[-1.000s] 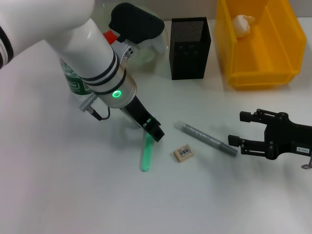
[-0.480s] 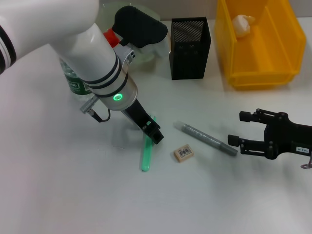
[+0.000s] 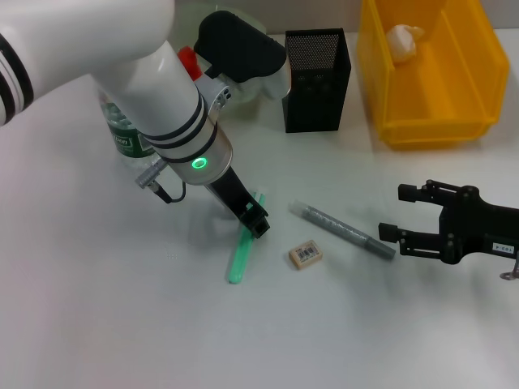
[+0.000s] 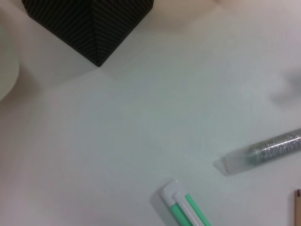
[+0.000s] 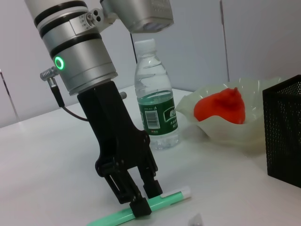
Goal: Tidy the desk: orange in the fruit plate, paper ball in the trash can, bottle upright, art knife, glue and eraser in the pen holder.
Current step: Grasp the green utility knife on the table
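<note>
The head camera is looking steeply down on the whole surface point(image 3: 97, 324). The left wrist camera is hovering close above it, facing down. The right wrist camera is looking level across, seemingly from low. All three are sharing the green knife point(image 3: 241, 250) point(image 4: 184, 209) point(image 5: 141, 209).

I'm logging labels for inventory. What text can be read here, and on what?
Bottle label: print and barcode, too blurred to read.
Eraser: barcode, unreadable.
Right gripper sticker: too small to read.
Nothing else carries text.
</note>
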{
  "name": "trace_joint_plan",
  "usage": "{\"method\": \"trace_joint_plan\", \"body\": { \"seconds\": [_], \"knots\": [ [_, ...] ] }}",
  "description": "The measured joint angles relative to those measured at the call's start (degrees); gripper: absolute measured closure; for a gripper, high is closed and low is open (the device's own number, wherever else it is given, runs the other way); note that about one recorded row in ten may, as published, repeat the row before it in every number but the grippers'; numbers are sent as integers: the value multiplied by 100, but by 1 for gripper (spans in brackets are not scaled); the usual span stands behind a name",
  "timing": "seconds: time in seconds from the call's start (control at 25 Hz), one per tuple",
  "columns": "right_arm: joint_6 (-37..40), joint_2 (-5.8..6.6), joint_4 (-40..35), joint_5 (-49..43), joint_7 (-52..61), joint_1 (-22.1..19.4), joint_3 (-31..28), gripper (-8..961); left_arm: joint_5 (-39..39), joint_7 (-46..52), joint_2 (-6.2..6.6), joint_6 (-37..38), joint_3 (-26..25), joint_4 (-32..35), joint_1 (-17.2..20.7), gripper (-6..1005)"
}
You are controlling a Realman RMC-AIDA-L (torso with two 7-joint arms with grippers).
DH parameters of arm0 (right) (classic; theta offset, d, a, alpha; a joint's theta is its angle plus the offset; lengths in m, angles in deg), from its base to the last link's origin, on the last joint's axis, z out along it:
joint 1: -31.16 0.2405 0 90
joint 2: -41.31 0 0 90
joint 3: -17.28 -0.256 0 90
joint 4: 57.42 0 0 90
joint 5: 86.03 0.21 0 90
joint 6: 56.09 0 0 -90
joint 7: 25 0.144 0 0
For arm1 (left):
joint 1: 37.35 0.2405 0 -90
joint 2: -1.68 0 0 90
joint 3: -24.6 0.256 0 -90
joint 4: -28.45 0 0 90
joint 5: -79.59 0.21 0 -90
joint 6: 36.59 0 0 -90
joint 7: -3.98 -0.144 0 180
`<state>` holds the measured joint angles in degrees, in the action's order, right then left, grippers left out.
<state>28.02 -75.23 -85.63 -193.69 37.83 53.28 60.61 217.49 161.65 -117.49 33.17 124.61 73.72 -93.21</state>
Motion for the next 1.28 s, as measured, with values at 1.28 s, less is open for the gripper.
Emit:
{"method": "trace_joint_plan", "body": {
  "seconds": [1.28],
  "knots": [
    [0, 9, 0, -9, 62, 56, 0, 170, 53, -44, -1, 173, 150, 26, -78, 754]
  ]
}}
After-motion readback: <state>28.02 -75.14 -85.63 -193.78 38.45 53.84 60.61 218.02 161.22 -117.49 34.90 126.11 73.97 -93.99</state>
